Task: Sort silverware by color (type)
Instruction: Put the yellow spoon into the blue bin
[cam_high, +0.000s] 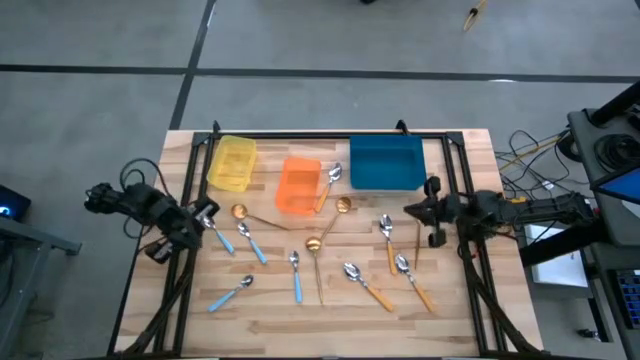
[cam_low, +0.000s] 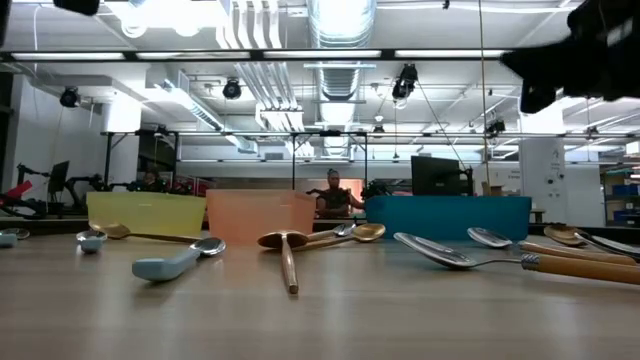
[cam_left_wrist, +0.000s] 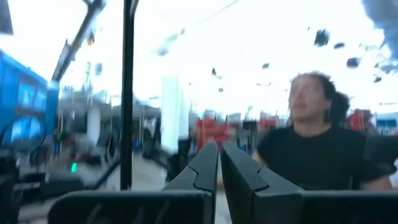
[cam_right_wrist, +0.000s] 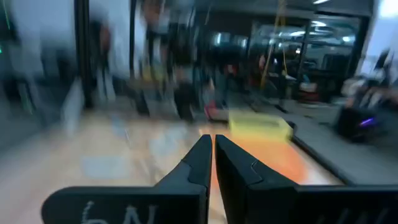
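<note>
Around the orange bin (cam_high: 298, 186) I am seeing the spoons lying scattered on the counter (cam_high: 330, 310): blue-handled spoons (cam_high: 251, 243) toward the left pincer's side, orange-handled spoons (cam_high: 368, 284) toward the right pincer's side, gold spoons (cam_high: 315, 258) just in front of the bin. My left pincer (cam_high: 208, 212) is hovering at the counter's left edge, fingers pressed together, holding nothing. My right pincer (cam_high: 410, 211) is hanging beside the blue bin (cam_high: 387, 163), likewise pressed together and empty.
</note>
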